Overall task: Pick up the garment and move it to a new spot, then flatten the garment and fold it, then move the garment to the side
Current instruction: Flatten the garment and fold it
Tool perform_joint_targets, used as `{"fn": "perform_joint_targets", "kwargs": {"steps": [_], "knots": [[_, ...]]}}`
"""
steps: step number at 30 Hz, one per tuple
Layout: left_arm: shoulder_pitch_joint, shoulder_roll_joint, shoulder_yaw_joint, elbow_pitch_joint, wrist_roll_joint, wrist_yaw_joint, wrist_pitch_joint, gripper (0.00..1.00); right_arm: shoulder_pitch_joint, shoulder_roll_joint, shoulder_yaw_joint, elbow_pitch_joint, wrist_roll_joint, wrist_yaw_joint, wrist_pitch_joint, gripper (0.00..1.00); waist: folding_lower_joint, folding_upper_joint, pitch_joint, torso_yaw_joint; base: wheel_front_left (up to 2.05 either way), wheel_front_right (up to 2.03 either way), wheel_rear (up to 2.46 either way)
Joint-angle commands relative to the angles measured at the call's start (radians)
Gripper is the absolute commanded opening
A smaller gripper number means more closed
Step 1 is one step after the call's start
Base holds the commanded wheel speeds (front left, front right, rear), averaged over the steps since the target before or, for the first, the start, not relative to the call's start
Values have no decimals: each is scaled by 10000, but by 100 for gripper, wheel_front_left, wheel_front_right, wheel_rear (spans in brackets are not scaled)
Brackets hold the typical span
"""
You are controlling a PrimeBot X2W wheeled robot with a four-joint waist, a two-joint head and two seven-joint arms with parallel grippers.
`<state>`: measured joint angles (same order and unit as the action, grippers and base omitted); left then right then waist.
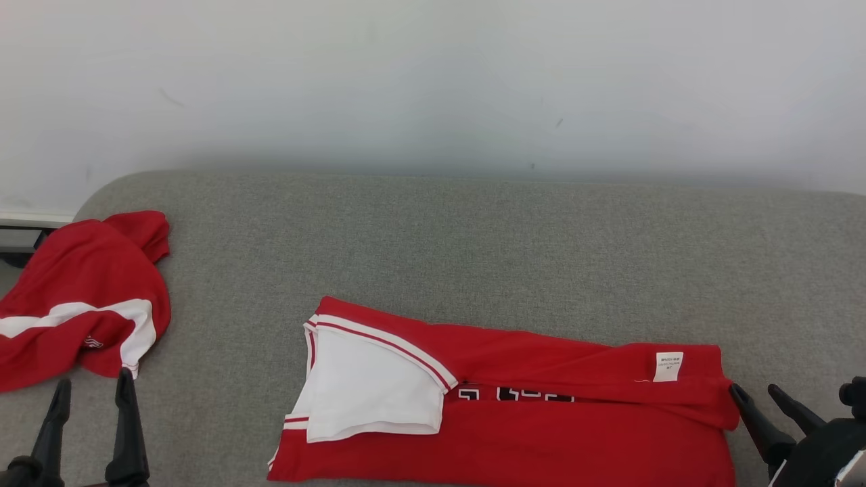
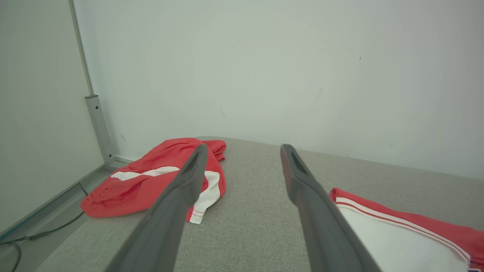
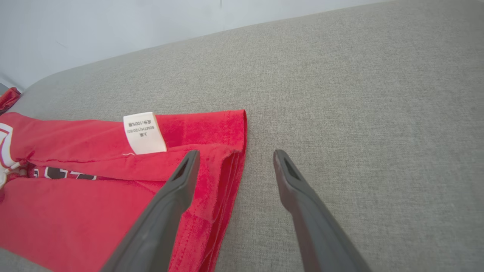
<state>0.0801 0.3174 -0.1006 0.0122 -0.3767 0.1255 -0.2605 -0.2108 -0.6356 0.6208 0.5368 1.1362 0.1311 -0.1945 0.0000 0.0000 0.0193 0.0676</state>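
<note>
The garment (image 1: 541, 433) is a red shirt with a white sleeve panel, lying flat and folded lengthwise on the grey cushion (image 1: 473, 237); a white label (image 1: 668, 366) shows near its right end. My left gripper (image 1: 93, 379) is open at the lower left, well left of the garment, with nothing between its fingers. My right gripper (image 1: 754, 388) is open at the garment's right edge. In the right wrist view my right gripper (image 3: 236, 153) straddles that edge, one finger over the garment (image 3: 94, 196) and the other over bare cushion. The left wrist view shows my left gripper (image 2: 244, 148) and the garment's white panel (image 2: 397, 241).
A second red and white garment (image 1: 81, 297) lies crumpled at the cushion's left end, just beyond my left fingertips, and appears again (image 2: 151, 181) in the left wrist view. A pale wall rises behind the cushion. A metal frame post (image 2: 99, 128) and a cable (image 2: 38, 236) sit off the left edge.
</note>
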Motion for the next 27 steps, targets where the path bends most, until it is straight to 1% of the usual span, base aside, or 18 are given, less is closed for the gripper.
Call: {"fn": "perform_joint_targets", "kwargs": {"steps": [1,4,8,15,19,24,27], "knots": [[120,-13,33,-29,105,-3,-56,100,-128,34,-59,38,-68,-8,27,100,0,0,7,7,0,0,0],[113,-107,76,-7,221,-84,-56,100,-321,287,-224,388,-205,-8,400,100,0,0,31,47,0,0,0],[62,-211,104,54,274,-208,-56,100,-642,648,-309,868,-674,-6,889,100,0,0,75,139,0,0,0],[-19,-344,131,181,454,-373,-56,100,-882,1117,-532,1447,-937,-8,1940,100,0,0,159,253,0,0,0],[-37,-413,173,193,537,-444,-56,100,-873,1166,-695,1501,-1141,-8,2478,100,0,0,215,242,0,0,0],[-54,-497,217,213,615,-492,-56,100,-655,1267,-900,1146,-1060,-8,3181,100,0,0,267,195,0,0,0],[-73,-546,243,240,655,-543,-56,100,-566,1263,-1065,907,-1145,-8,3419,100,0,0,274,171,0,0,0]]}}
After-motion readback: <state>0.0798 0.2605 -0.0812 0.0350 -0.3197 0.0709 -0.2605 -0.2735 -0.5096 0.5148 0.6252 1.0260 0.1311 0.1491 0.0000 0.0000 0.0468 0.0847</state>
